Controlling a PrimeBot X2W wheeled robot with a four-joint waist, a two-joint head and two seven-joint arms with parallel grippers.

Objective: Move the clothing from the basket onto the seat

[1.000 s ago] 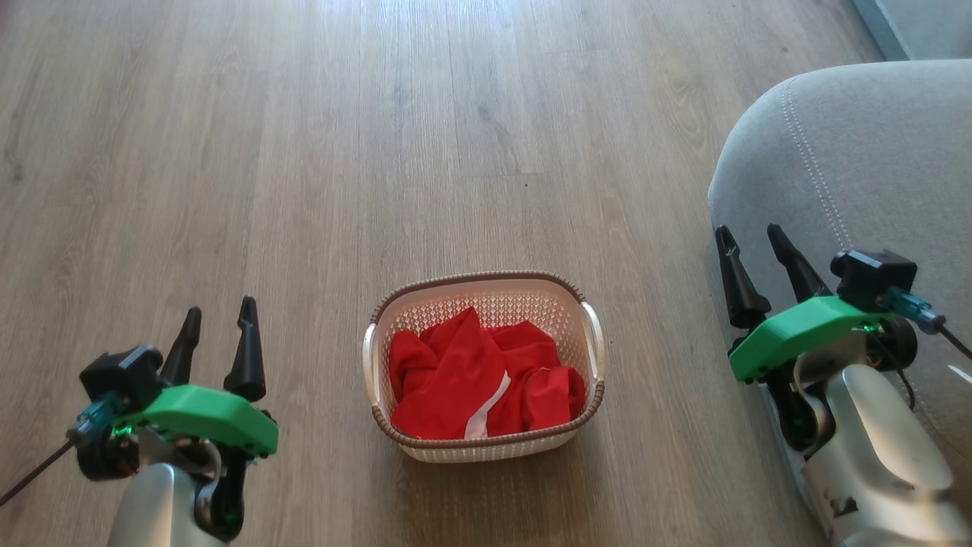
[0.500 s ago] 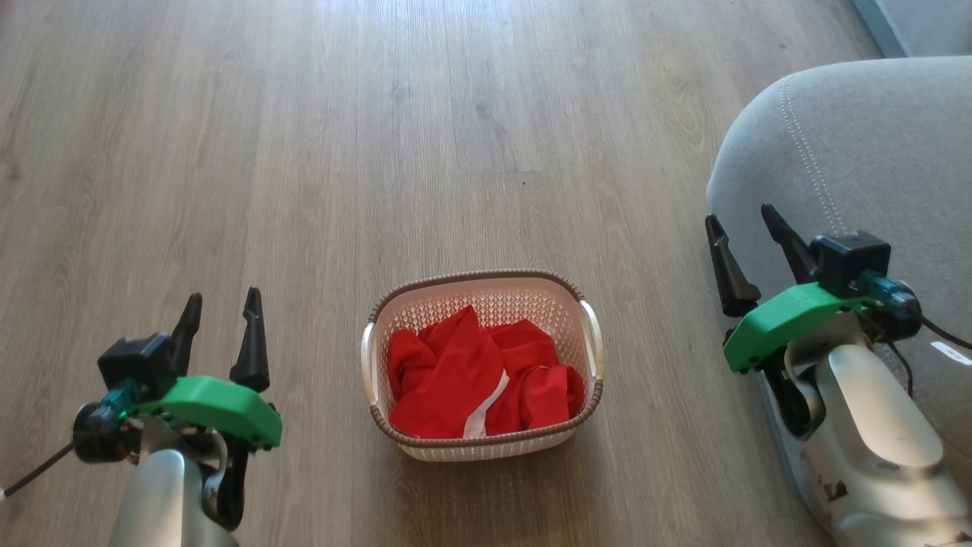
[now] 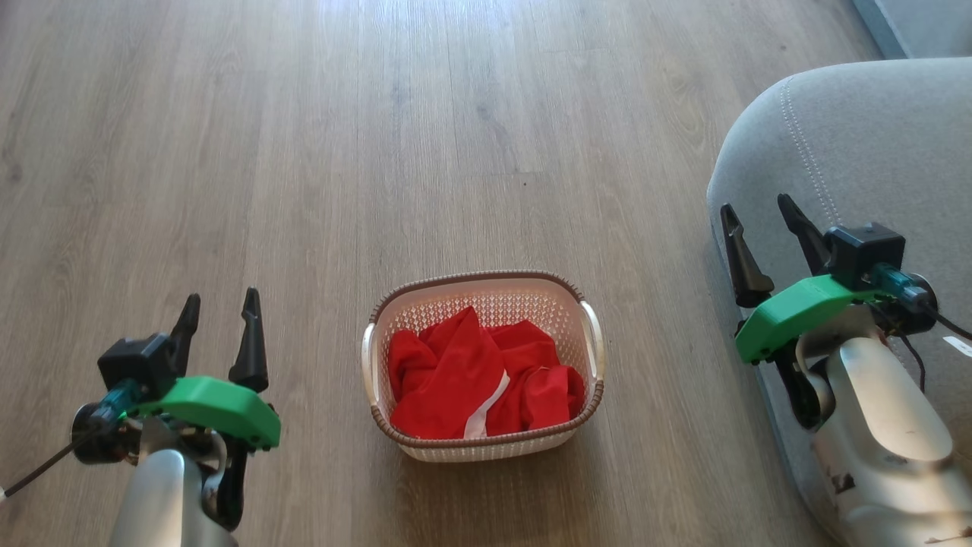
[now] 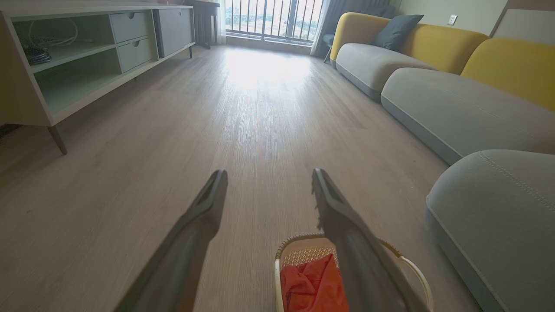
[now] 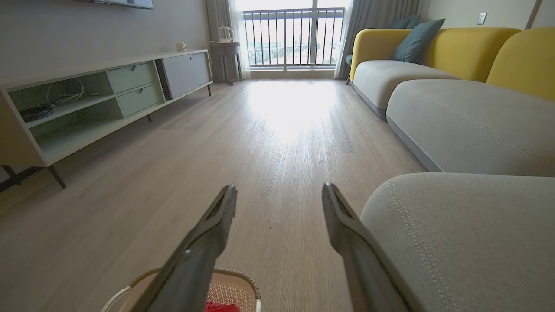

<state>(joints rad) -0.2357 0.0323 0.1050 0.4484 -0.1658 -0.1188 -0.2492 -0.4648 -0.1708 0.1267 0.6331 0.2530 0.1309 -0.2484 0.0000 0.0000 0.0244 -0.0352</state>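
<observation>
Two grippers flank the basket [image 3: 486, 276] on the wood floor [image 3: 304, 152], both spread wide and empty. The left gripper [image 3: 221, 298] hangs out to its left, and the right gripper [image 3: 757, 205] is by the grey seat's [image 3: 873, 144] rounded corner. Red clothing [image 3: 474, 384] lies heaped inside, spread side to side. Either arm is about as close, but the right looks like the shorter carry. There's open floor all round, with only the basket walls to clear.

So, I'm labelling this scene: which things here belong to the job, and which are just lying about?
For the job: clothing, basket, seat.
Lying about: low cabinet, teal cushion, side table.
</observation>
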